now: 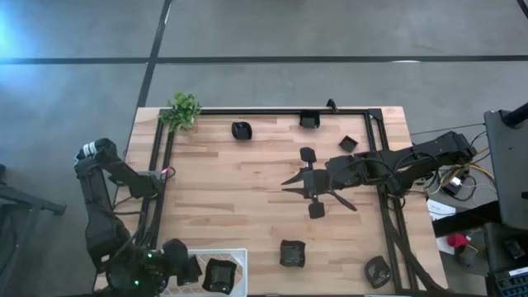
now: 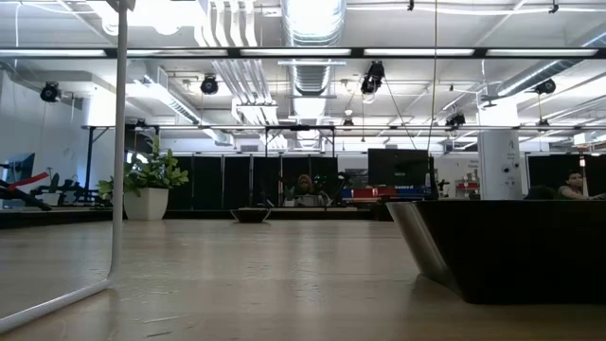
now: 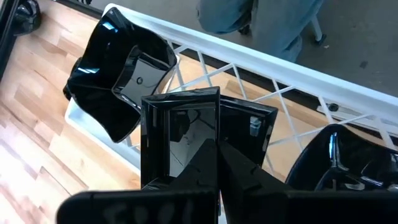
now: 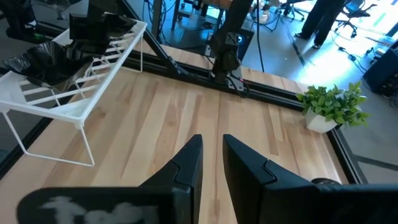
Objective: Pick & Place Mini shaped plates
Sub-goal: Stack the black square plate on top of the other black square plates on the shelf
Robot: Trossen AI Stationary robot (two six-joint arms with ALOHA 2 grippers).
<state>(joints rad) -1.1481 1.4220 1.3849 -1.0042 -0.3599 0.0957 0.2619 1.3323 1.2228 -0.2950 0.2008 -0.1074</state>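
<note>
Looking down from above, the right gripper (image 1: 290, 183) is hovering mid-table with nothing between its fingers, glossy black mini shaped plates (image 1: 292, 253) lying scattered over the pale wooden table (image 1: 231, 198) around it. The left gripper (image 1: 191, 271) is sitting at the white wire rack (image 1: 239, 257) by the near left corner. In the left wrist view, clenched fingers are grasping a square glossy black plate (image 3: 180, 134) over the rack. In the right wrist view, the narrowly parted fingers (image 4: 188, 163) are pointing across bare wood toward the black rail, with a small green plant (image 4: 331, 106) off to the right.

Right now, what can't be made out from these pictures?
- Left wrist view: whether the shut left gripper actually pinches the square plate; its fingers cover the contact.
- High view: what lies in the white rack, partly under the left arm.
- Low view: the table beyond the near dark dish, which blocks it; neither gripper shows.
</note>
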